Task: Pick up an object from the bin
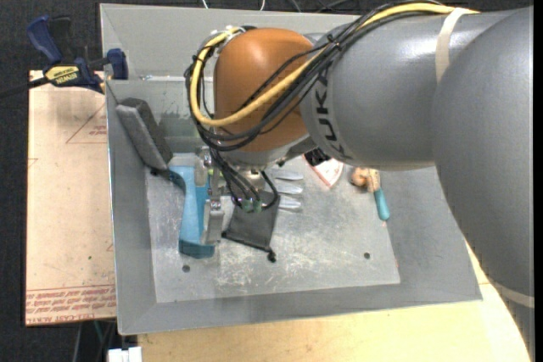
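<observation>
My gripper (214,203) hangs below the orange dome, low over the left half of the bin. It is right against the right side of a light blue, long, flat thing (193,220) that lies lengthwise on the floor. A dark grey, floppy piece (252,225) lies just right of the gripper. I cannot tell if anything is held. A dark grey bar-shaped handle (142,131) leans along the left wall and reaches down toward the blue thing's upper end.
Silvery prongs like a fork's (290,191) lie right of the gripper. Further right are a white and red item (327,175) and a small teal-handled tool with a pinkish head (374,191). The arm covers the bin's upper right.
</observation>
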You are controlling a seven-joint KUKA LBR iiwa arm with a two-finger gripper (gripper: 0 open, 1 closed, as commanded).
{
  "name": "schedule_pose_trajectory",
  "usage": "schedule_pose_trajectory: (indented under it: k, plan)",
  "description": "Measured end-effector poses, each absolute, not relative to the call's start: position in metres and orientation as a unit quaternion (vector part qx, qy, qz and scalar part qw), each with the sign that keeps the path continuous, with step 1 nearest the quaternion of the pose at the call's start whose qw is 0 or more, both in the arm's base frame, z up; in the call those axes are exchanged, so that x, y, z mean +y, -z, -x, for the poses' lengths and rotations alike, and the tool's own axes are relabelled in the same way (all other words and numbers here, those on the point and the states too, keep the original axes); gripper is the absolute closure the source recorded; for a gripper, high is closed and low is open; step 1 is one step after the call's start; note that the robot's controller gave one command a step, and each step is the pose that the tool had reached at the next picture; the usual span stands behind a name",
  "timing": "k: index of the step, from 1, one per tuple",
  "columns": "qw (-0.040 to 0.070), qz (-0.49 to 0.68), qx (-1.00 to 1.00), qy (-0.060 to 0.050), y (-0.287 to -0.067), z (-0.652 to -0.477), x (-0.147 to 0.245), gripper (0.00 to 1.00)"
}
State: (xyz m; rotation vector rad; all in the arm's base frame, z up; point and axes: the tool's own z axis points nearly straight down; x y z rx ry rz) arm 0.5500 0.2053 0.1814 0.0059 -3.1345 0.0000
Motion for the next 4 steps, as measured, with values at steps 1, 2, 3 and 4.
schedule_pose_trajectory:
  k: [1,2,3,4]
  plan:
    - [0.000,0.000,-1.000,0.001,-0.186,-0.552,0.205,0.00]
    - [-0.003,-0.056,-0.998,0.002,-0.152,-0.576,0.202,0.00]
    - [-0.002,-0.026,-1.000,0.002,-0.124,-0.570,0.150,0.00]
    - [-0.001,-0.039,-0.999,0.002,-0.099,-0.522,0.161,0.00]
